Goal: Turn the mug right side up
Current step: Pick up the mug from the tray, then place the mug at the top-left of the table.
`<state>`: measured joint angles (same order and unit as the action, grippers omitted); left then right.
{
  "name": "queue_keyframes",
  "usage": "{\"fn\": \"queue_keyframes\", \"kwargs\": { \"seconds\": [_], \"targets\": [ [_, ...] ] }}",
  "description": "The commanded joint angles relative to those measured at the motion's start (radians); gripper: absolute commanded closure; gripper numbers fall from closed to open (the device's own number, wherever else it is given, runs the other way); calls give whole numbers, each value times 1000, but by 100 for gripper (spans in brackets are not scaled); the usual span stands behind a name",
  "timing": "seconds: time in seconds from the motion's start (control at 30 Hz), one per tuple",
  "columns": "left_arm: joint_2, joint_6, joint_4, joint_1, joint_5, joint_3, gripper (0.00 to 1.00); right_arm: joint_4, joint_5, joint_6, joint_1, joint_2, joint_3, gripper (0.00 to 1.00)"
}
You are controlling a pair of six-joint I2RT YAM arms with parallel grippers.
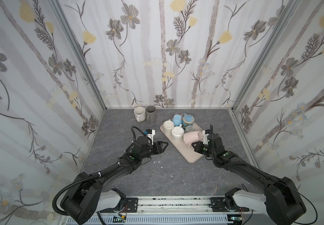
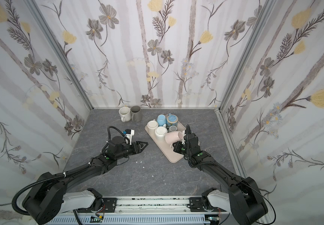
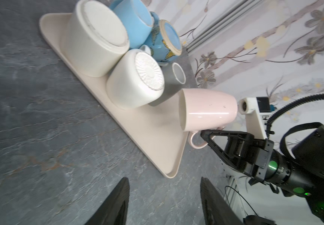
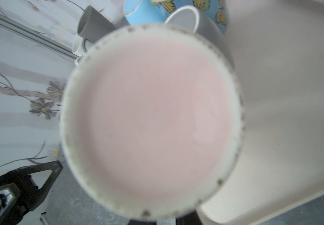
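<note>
Grey marbled tabletop (image 1: 157, 179): right gripper (image 3: 206, 134) pinches handle (image 3: 196, 144) of pink mug (image 1: 192, 137), tipped sideways over beige tray (image 1: 191, 158); left gripper (image 1: 165, 145) empty, jaws spread, beside tray.

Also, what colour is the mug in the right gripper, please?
Pale pink; the mug shows best in the left wrist view.

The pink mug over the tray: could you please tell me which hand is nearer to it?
Right. The right hand grips the pink mug by its handle, sideways above the tray; the left hand hangs open over the table, beside the tray.
</note>
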<state>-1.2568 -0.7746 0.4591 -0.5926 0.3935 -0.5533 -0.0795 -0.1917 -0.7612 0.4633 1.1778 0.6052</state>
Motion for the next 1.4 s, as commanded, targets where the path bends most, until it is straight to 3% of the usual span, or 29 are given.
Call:
{"fn": "queue_keyframes", "kwargs": {
  "seconds": [0.0,0.37,0.83,1.13,1.37],
  "targets": [
    [-32,-98,213,-24,63,1,42,-213,-99,-65,0,-28,-4,100],
    [-159,-299,609,-59,168,-17,41,-511,-315,-179,51,15,25,100],
    [-182,-358,687,-65,145,-21,43,-699,-405,-253,105,110,67,100],
    [-187,-421,811,-54,160,-19,62,-823,-411,-336,107,144,32,100],
    [-207,-475,886,-42,160,3,96,-862,-415,-364,106,163,27,100]
  ]
}}
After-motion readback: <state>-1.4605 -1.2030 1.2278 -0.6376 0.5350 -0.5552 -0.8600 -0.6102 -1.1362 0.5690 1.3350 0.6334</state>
